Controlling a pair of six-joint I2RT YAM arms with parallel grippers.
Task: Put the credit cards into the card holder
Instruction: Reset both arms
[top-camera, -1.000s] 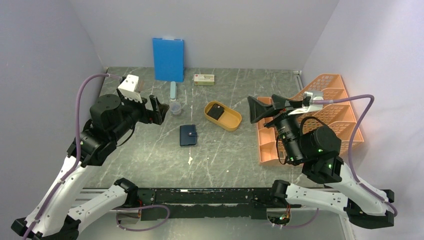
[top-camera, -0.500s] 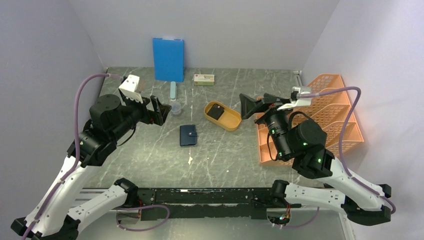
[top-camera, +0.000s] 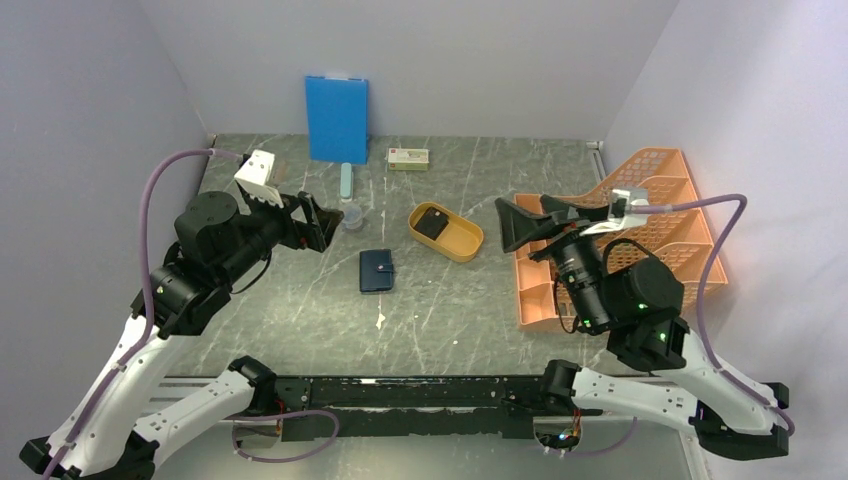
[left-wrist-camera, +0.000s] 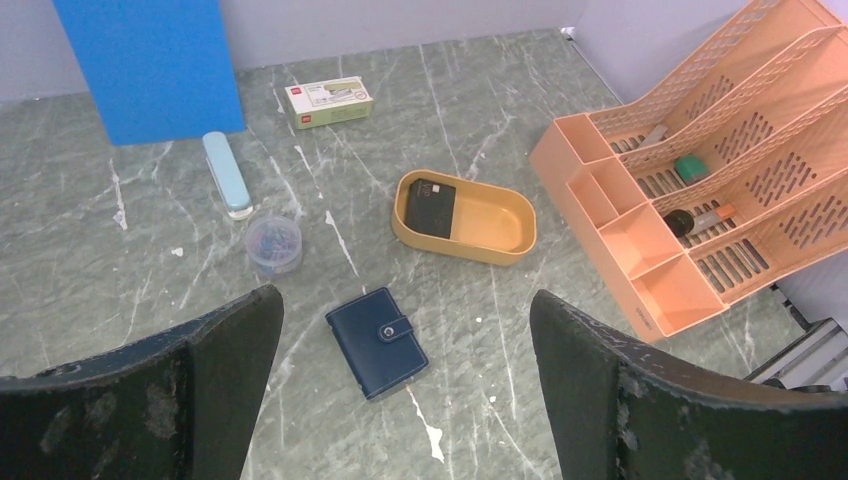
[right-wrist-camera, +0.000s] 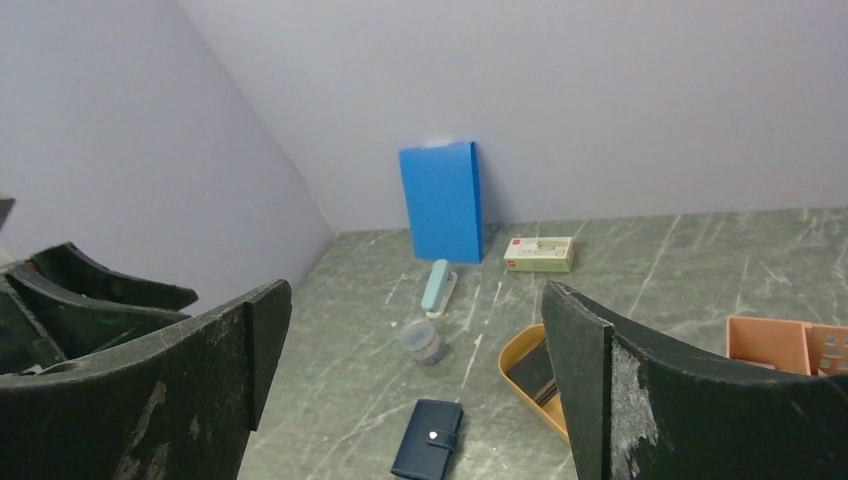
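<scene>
Card holder (top-camera: 376, 270): lying flat on the grey table (top-camera: 300, 320), closed, snap tab fastened and facing up, roughly midway between the two arms. Nothing touches it.

Credit cards (top-camera: 432, 223): a dark card, or a small stack (the count cannot be told), sits at the far-left end of the yellow oval tray (top-camera: 466, 246), near the holder but apart from it.

Left gripper (top-camera: 325, 222): raised above the table to the left of the holder, jaws spread wide, nothing between them.

Right gripper (top-camera: 505, 222): raised beside the orange file rack (top-camera: 690, 255), just right of the tray, jaws likewise spread and empty.

Assessment of handling: the holder looks light and thin, with a soft skin over a fairly stiff body. Lying flat, it offers little for fingers to get under, so a pinch across one long edge, or at the tab, seems the soundest hold. The snap must be freed before anything goes in, and the case will likely slide unless the other arm pins it. The cards should be stiff, thin and slippery; the tray wall crowds them, so I would take them by whichever edge stands clear of the tray floor.
</scene>
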